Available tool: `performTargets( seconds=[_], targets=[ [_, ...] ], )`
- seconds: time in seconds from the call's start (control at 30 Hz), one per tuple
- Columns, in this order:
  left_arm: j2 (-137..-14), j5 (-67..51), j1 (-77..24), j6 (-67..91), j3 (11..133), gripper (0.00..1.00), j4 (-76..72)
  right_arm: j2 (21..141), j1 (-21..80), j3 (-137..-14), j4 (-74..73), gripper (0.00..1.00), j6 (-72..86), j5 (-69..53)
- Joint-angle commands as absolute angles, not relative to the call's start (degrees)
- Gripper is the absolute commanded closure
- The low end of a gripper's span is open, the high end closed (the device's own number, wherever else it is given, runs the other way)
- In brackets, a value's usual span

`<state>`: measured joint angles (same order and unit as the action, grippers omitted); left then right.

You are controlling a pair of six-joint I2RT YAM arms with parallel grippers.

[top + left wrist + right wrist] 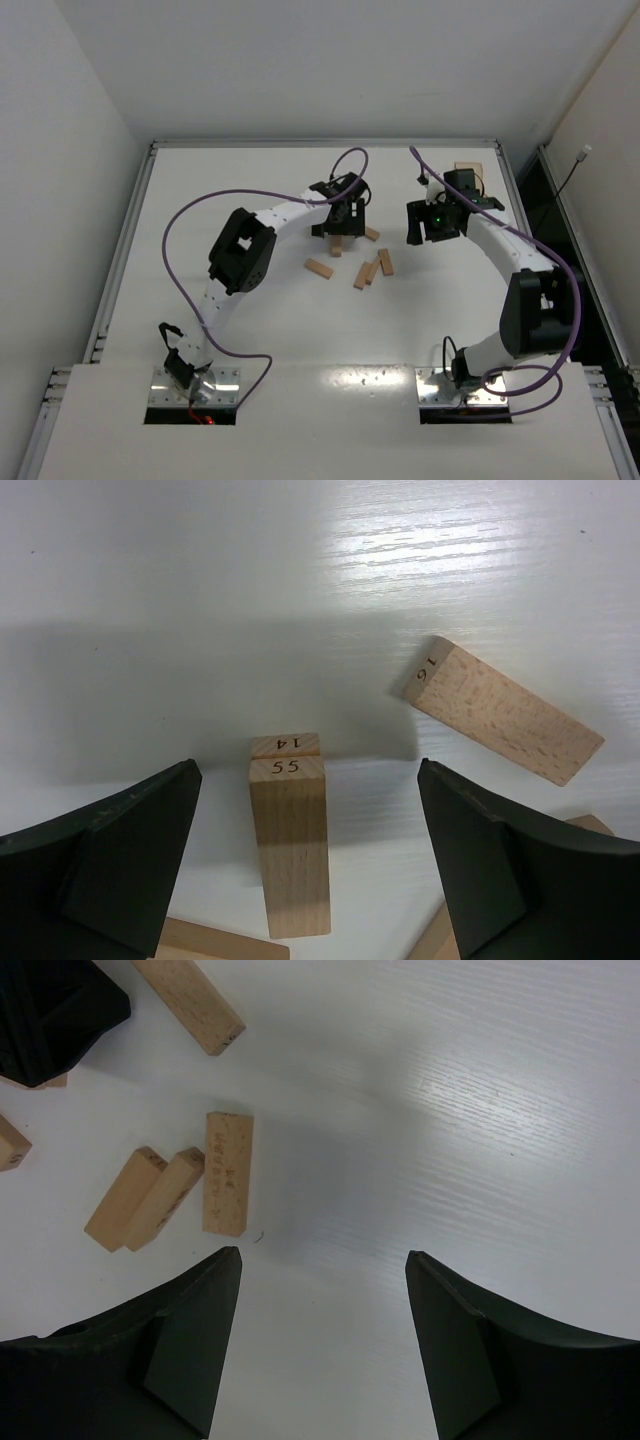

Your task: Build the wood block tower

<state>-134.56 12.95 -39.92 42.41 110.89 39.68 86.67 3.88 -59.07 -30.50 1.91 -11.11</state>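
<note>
Two light-tan wood blocks marked 55 and 14 sit face to face as a small stack (290,850) between the fingers of my left gripper (308,780). The gripper is open and touches neither. In the top view this stack (337,246) shows just below the left gripper (340,218). The pair lies flat. My right gripper (323,1257) is open and empty over bare table, to the right of the blocks in the top view (430,226).
Loose blocks lie around: one marked 16 (505,725), one (319,267), a pair (366,272) and one (371,233). The right wrist view shows a pair (145,1200) and a single (228,1172). A tan tray (467,170) sits at the back right.
</note>
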Motion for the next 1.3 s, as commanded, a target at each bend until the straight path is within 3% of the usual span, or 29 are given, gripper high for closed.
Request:
performTargets(
  seconds=[0.0,0.17,0.53,0.73,0.93,1.27],
  targets=[
    [-135.97,12.48,-39.37,40.71,110.92,0.1,40.52,85.61,3.6,-60.91,-29.53,0.36,1.23,-11.78],
    [-132.55,11.78,-39.9,34.73,116.43,0.07,39.99,84.56,4.22,-60.91,-29.01,0.36,-2.19,-8.97],
    [-120.17,12.03,-37.18,25.75,127.09,0.03,35.51,86.39,6.06,-63.63,-26.63,0.24,-4.47,-10.2],
    [-113.04,20.74,-28.58,25.41,118.84,0.01,35.51,95.69,10.54,-72.49,-27.24,0.28,-8.51,-14.05],
    [-106.63,12.49,-13.04,21.19,112.25,0.01,36.12,109.39,14.32,-82.7,-29.18,0.35,-11.34,-16.0],
    [-99.05,9.05,-4.39,21.7,98.44,0.01,36.65,119.17,19.42,-87.63,-29.88,0.39,-15.64,-12.92]
  ],
)
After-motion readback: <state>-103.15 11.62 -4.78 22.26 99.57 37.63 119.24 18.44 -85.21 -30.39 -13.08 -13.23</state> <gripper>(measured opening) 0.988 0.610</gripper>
